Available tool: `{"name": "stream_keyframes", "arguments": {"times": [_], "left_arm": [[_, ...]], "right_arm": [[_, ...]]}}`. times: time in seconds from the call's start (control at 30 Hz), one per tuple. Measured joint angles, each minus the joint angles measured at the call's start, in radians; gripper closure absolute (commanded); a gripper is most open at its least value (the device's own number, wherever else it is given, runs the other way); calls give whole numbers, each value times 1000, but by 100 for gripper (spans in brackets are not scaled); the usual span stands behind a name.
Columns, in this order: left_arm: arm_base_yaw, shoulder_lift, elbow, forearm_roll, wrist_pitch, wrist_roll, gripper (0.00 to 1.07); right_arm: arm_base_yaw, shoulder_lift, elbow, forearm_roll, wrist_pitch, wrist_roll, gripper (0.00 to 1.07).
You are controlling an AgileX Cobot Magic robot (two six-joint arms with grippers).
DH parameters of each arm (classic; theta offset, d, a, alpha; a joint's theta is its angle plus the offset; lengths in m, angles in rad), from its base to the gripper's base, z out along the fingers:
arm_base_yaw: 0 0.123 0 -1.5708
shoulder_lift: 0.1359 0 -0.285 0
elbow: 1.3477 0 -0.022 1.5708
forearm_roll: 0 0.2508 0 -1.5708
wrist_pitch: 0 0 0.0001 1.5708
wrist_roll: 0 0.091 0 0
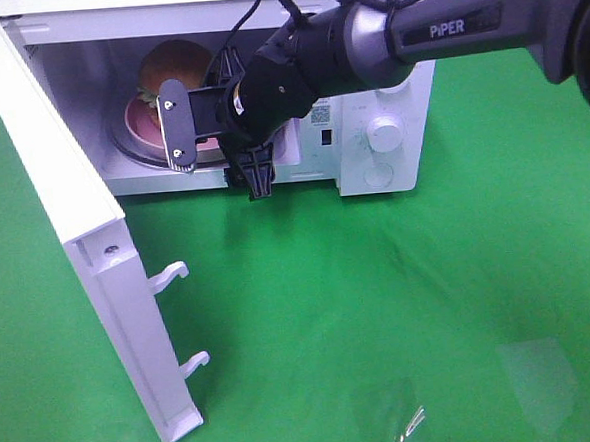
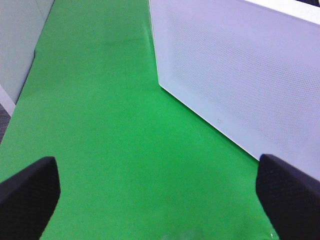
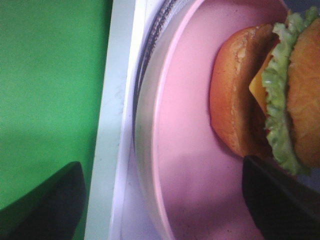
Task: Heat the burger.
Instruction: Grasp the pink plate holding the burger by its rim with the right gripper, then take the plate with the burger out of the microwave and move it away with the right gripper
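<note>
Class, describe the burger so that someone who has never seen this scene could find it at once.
Start at the white microwave standing on the green cloth with its door swung open. Inside, on the turntable, lies a pink plate, and on it sits the burger. Its glossy golden-brown bun, green lettuce frill and orange cheese set it apart from the plain pink plate.

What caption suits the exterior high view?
Right gripper at the open microwave, where the burger sits on its pink plate.
</note>
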Motion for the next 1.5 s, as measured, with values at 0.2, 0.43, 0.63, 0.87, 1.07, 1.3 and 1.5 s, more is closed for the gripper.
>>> {"name": "stream_keyframes", "arguments": {"times": [0.2, 0.43, 0.63, 0.87, 1.07, 1.3, 1.5], "left_arm": [[0, 0, 0, 0, 0, 0, 7], [0, -5, 0, 0, 0, 0, 7], [0, 0, 0, 0, 0, 0, 7], [0, 0, 0, 0, 0, 0, 7], [0, 0, 0, 0, 0, 0, 7], [0, 0, 0, 0, 0, 0, 7], [0, 0, 0, 0, 0, 0, 7]], "right_arm": [[-15, 69, -74, 45, 23, 0, 28], [-33, 105, -105, 71, 24, 0, 30], [-35, 124, -105, 103, 28, -2, 38], [-33, 118, -105, 144, 47, -2, 89], [-23, 96, -108, 182, 88, -13, 107], [-14, 81, -108, 188, 113, -24, 107], [-8, 65, -108, 202, 163, -35, 107]]}}
